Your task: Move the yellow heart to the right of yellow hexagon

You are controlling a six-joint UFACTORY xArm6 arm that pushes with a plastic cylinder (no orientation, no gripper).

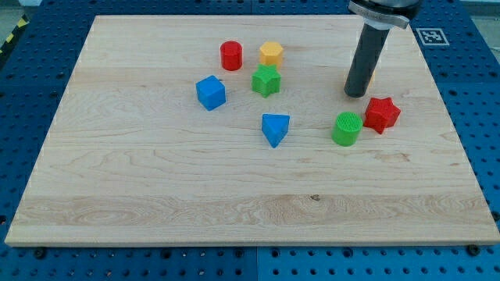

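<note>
The yellow hexagon [271,53] sits near the view's top, right of the red cylinder [231,55]. The yellow heart [371,75] lies well to the hexagon's right and is almost fully hidden behind my rod; only a sliver shows at the rod's right edge. My tip [356,94] rests on the board directly in front of the heart, up and left of the red star [382,114].
A green star [266,80] lies just below the hexagon. A blue cube [211,92] sits to its left. A blue triangle [275,128] and a green cylinder [346,129] lie lower down. The wooden board [156,195] rests on a blue pegboard.
</note>
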